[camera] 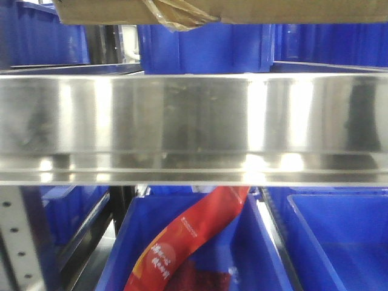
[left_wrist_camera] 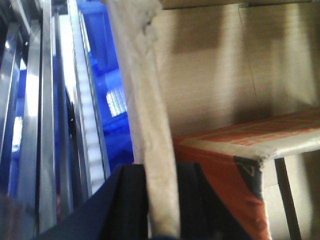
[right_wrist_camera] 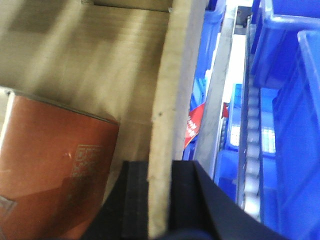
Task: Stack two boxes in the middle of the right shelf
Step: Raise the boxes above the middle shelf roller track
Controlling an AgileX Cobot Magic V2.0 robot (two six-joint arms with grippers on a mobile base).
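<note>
1. Exterior front-facing view: flat box [camera: 273,11] up at the top edge, hanging clear above the steel shelf [camera: 194,115], not resting on it yet.
2. Left end effector [left_wrist_camera: 162,200] clamped onto the flat box by one side wall [left_wrist_camera: 142,100], right end effector [right_wrist_camera: 160,200] pinching the opposite wall [right_wrist_camera: 172,75], fingers either side of the cardboard.
3. Best bet: keep both grips level, push forward together over the shelf's shiny front, lower only after clearing it. Mind the blue bins [camera: 206,48] behind.
4. Looks-wise: plain brown cardboard, crumpled yellowish tape scrap [camera: 176,17] dangling underneath, softish worn wall edges, red-printed box [right_wrist_camera: 55,165] sitting inside.
5. Second box: the red-printed one, sitting inside the flat box.
</note>
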